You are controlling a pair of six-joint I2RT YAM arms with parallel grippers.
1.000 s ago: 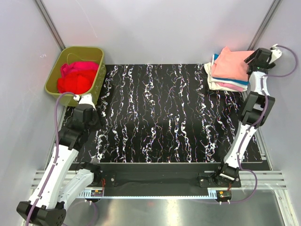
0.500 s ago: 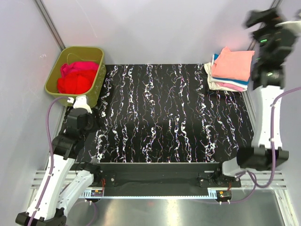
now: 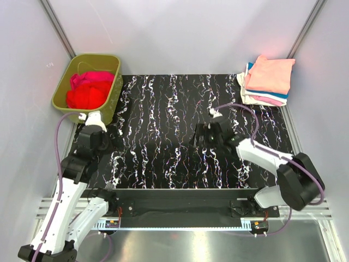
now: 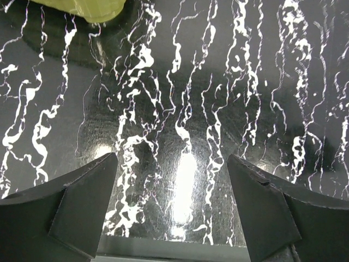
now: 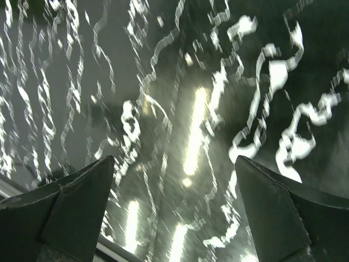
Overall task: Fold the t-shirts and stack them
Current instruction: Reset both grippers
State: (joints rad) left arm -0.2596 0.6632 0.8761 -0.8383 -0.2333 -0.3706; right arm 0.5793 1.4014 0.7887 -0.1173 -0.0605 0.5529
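Four or so folded tees sit in a stack (image 3: 266,82) at the far right corner of the surface (image 3: 163,114). The salmon-pink tee (image 3: 270,73) is on top, with cream, blue and pink edges peeking out under its near-left side. The top one is folded close to square, so I wouldn't swear to a long axis. If anything it runs near-to-far, and the whole pile is skewed a bit so one corner pokes at the back wall. The unfolded ones are a red tee (image 3: 86,97) and a magenta tee (image 3: 97,77), wadded up in the olive tub (image 3: 114,94) at the far left corner, so no direction to speak of there. Looks to me like we're between shirts: one pile done, next one not picked yet. The left end effector (image 4: 172,161) hangs just beside the tub, fingers spread wide with only bare surface between them. The right end effector (image 5: 174,164) is low over the middle of the surface, well apart from the stack, also spread wide and empty. My guess for the next move is that the left arm reaches over the rim, pinches one crumpled tee without dragging the other along, and drops it mid-surface to be flattened.
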